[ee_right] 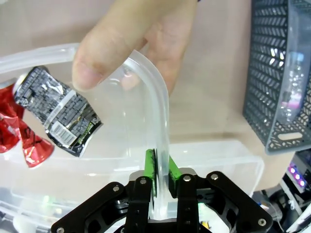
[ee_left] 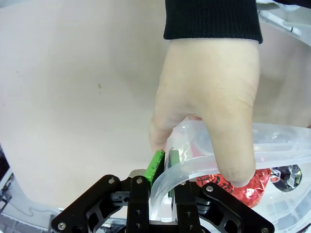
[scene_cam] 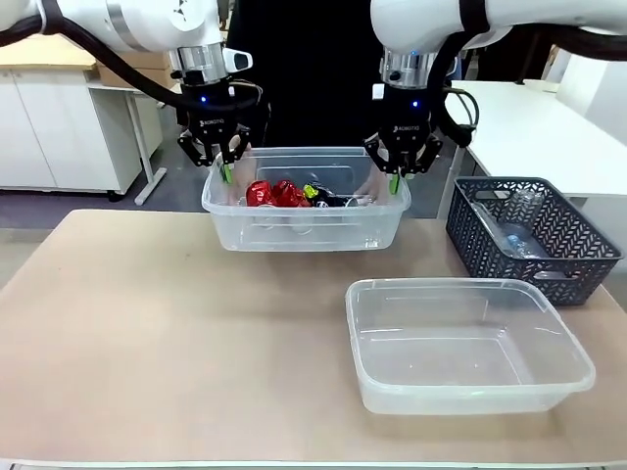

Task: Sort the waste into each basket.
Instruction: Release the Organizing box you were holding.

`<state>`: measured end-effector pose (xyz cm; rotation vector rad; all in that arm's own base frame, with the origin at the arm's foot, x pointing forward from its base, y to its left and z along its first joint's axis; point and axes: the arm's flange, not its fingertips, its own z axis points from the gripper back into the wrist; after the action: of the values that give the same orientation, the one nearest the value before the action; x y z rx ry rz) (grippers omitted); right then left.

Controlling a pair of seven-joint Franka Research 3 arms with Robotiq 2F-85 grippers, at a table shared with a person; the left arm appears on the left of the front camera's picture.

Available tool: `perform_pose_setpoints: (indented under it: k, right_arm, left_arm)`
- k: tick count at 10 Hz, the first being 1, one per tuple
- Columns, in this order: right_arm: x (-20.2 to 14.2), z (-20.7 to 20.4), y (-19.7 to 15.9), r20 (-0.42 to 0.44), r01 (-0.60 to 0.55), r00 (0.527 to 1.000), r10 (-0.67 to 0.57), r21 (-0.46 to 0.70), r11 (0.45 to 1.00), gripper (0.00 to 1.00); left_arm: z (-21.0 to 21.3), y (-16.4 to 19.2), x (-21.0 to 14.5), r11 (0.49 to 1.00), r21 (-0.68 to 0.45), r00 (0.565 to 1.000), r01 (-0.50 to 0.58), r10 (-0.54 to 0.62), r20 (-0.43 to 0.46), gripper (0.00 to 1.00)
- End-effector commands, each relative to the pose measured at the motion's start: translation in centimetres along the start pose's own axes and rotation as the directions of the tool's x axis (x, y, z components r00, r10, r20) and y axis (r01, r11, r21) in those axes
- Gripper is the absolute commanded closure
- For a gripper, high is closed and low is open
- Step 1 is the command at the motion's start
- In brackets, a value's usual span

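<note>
Front faces person (scene_cam: 313,78); 2 wrists (close) share tub (scene_cam: 343,230).

Tubs (scene_cam: 470,392): clear, glossy, smooth plastic | cans (scene_cam: 274,193): red, shiny, crumpled metal | basket (scene_cam: 549,245): dark matt plastic lattice | table (scene_cam: 167,343): smooth matt beige surface

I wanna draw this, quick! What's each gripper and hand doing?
Left gripper: astride rim of far tub, grip unclear.
Right gripper: same.
Hand near left gripper: holding rim.
Hand near right gripper: holding rim.

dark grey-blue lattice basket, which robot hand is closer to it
Right. The right hand is at the rim of the far clear rectangular plastic tub, on the end beside the dark grey-blue lattice basket; the left hand is at the tub's opposite end.
</note>
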<state>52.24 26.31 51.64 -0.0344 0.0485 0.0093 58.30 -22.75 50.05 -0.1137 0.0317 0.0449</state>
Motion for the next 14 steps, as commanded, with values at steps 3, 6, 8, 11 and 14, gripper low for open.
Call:
perform_pose_setpoints:
  k: [3,6,8,11,14]
  right_arm:
    - [-2.9,2.7,-4.8,0.13,0.043,0.99,-0.06,0.134,0.99,0.0]
    - [-5.0,4.8,-8.0,0.184,0.046,0.979,-0.091,0.232,0.972,0.02]
    - [-6.1,4.7,-9.4,0.181,0.017,0.981,-0.077,0.31,0.95,0.0]
    - [-5.8,3.4,-8.3,0.129,-0.014,0.991,-0.02,0.257,0.966,0.0]
    - [-5.9,4.1,-8.5,0.144,0.024,0.987,-0.065,0.271,0.962,0.0]
  left_arm:
    - [1.9,-0.3,-1.9,0.999,0.037,0.995,0.008,-0.012,0.094,0.0]
    - [3.5,1.4,-4.4,0.999,0.041,0.988,-0.032,0.025,0.152,0.04]
    - [3.7,2.6,-5.4,0.999,0.03,0.987,-0.022,0.016,0.162,0.0]
    - [3.6,2.5,-5.2,1.0,-0.023,0.986,-0.016,0.02,0.163,0.0]
    - [4.1,2.2,-4.9,1.0,0.025,0.99,-0.01,0.006,0.143,0.0]
